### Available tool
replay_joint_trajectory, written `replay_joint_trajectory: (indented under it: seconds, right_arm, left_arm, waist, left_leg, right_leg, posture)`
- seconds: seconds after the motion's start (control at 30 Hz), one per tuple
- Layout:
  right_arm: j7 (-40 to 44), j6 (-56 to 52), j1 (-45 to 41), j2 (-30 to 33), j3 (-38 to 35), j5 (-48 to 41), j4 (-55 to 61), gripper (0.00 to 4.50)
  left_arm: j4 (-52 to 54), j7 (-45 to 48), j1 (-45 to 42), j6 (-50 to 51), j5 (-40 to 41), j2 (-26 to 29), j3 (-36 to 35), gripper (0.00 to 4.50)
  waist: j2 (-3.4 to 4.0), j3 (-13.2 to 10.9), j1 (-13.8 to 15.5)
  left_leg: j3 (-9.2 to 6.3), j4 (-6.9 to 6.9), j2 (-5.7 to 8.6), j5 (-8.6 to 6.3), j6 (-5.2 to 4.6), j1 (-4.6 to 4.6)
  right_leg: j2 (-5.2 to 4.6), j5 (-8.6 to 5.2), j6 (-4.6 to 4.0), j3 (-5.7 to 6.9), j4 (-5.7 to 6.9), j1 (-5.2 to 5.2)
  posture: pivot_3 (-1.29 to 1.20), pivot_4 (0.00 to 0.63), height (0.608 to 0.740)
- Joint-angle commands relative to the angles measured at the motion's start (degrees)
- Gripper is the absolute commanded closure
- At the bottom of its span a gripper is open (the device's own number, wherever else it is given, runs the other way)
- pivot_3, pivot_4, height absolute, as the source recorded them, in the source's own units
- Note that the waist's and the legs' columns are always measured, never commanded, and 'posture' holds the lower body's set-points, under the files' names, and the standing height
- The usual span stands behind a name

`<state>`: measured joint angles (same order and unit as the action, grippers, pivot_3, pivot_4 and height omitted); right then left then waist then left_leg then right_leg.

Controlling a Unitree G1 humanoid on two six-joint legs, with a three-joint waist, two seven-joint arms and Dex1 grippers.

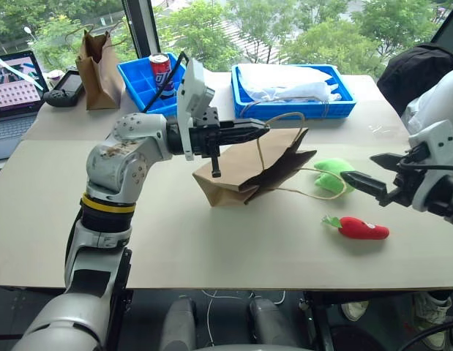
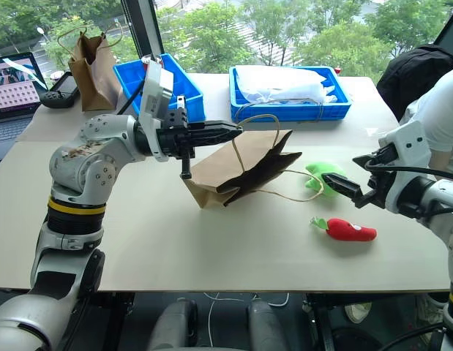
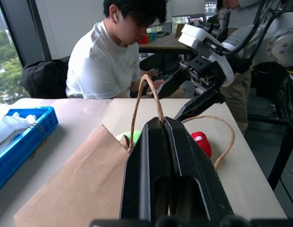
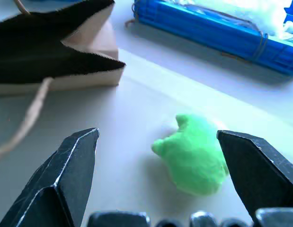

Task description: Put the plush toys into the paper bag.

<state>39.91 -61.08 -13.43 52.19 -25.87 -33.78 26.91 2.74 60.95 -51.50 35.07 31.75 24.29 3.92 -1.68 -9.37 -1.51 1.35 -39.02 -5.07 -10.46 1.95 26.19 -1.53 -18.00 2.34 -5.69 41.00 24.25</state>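
The light-brown paper bag (image 1: 237, 175) lies on its side in the middle of the table, mouth toward the right. My left gripper (image 1: 261, 130) is shut on one cord handle (image 3: 147, 90) and holds the bag's upper edge up. The second handle (image 1: 303, 193) trails on the table. Just right of the mouth lies the lime-green plush toy (image 1: 331, 175), and the red chili-like plush toy (image 1: 364, 229) lies nearer the front edge. My right gripper (image 1: 358, 167) hangs open above and just right of the green toy (image 4: 196, 153), touching nothing.
Two blue trays (image 1: 342, 106) (image 1: 137, 82) stand at the back, one with white plastic, the other with a red can (image 1: 160, 70). A darker brown bag (image 1: 98, 66), a controller and a laptop (image 1: 14, 91) sit back left. A person (image 3: 106, 61) sits beyond the table's right end.
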Motion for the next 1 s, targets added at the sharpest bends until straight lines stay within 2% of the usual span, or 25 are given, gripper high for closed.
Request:
replay_joint_trajectory:
  seconds: [0.03, 0.13, 0.23, 0.37, 0.5, 0.67, 0.83, 0.97, 1.0]
  right_arm:
    - [0.39, 1.75, 5.11, 4.73, -2.42, 3.35, 1.35, 0.02]
    - [-0.62, 2.33, 7.65, 5.72, -3.49, 4.31, 0.90, 0.02]
    - [-2.40, 1.51, 8.01, 4.21, -3.84, 4.13, 1.60, 0.02]
    - [-4.83, 1.46, 7.81, 2.25, -2.19, 4.47, 2.50, 0.02]
    - [-6.85, 0.90, 7.26, -0.04, -0.97, 3.97, 4.05, 0.02]
    - [-8.37, -0.33, 7.82, -1.85, -0.83, 3.11, 6.52, 0.02]
    - [-8.94, -1.20, 8.86, -2.16, -1.32, 2.55, 7.96, 0.02]
    - [-8.67, -1.50, 9.86, -1.41, -1.93, 2.39, 8.41, 0.02]
    - [-8.48, -1.59, 10.28, -1.14, -2.28, 2.31, 8.44, 0.02]
  left_arm:
    - [1.48, -0.07, -1.92, 0.47, 2.12, -0.30, -1.34, 4.50]
    - [0.98, 0.79, -2.45, 0.43, 2.51, -0.12, -1.31, 4.50]
    - [-6.70, 3.04, -5.08, -3.72, -0.83, 2.32, -1.79, 4.50]
    - [-25.09, 8.20, -14.52, -17.70, -8.32, 4.32, -0.68, 4.50]
    - [-44.11, 14.03, -23.83, -34.17, -14.55, 3.38, 0.42, 4.50]
    - [-58.57, 20.34, -31.86, -47.35, -18.17, 1.92, -0.01, 4.50]
    - [-65.15, 27.53, -36.20, -54.23, -19.16, 1.03, -1.05, 4.50]
    - [-58.17, 31.55, -31.95, -49.30, -13.57, 0.60, 2.21, 4.50]
    - [-52.62, 31.55, -29.34, -44.39, -10.03, 1.25, 3.93, 4.50]
  waist:
    - [0.00, 0.00, 0.35]
    - [0.00, 0.00, 0.70]
    - [-0.01, 0.00, 0.68]
    - [-0.01, -0.01, 0.39]
    - [-0.01, -0.01, 0.67]
    - [0.00, -0.04, 0.70]
    - [0.02, -0.07, 0.71]
    - [0.04, -0.07, 0.63]
    - [0.05, -0.07, 0.59]
  left_leg:
    - [-0.01, 0.00, 0.03, 0.00, 0.00, 0.01]
    - [-0.04, -0.01, 0.21, 0.00, 0.00, 0.09]
    - [-0.05, -0.03, 0.25, 0.01, -0.01, 0.09]
    - [-0.15, -0.01, 0.25, 0.05, -0.07, 0.05]
    - [-0.16, 0.01, 0.30, 0.05, -0.08, 0.14]
    - [-0.19, 0.11, 0.33, 0.02, -0.12, 0.33]
    - [-0.46, 0.08, 0.42, 0.02, -0.13, 0.67]
    - [-0.55, 0.08, 0.44, 0.02, -0.12, 0.67]
    - [-0.56, 0.07, 0.44, 0.02, -0.12, 0.66]
  right_leg:
    - [-0.02, -0.01, 0.01, 0.00, -0.02, -0.03]
    - [-0.17, -0.04, 0.07, -0.04, -0.07, -0.06]
    - [-0.17, -0.08, 0.15, -0.06, -0.09, -0.09]
    - [-0.11, -0.08, 0.16, -0.05, -0.07, -0.07]
    - [-0.13, -0.09, 0.15, -0.04, -0.16, -0.08]
    - [-0.14, -0.03, 0.03, -0.03, -0.30, -0.01]
    - [-0.13, -0.02, 0.00, 0.02, -0.35, 0.09]
    - [-0.13, -0.03, 0.03, 0.02, -0.35, 0.04]
    - [-0.13, -0.03, 0.03, 0.02, -0.33, 0.03]
  posture:
    - [0.00, 0.150, 0.676]
    - [0.00, 0.150, 0.676]
    - [0.00, 0.150, 0.676]
    - [0.00, 0.150, 0.676]
    - [0.00, 0.150, 0.676]
    - [0.00, 0.150, 0.676]
    - [0.00, 0.150, 0.676]
    - [0.00, 0.150, 0.676]
    - [0.00, 0.150, 0.676]
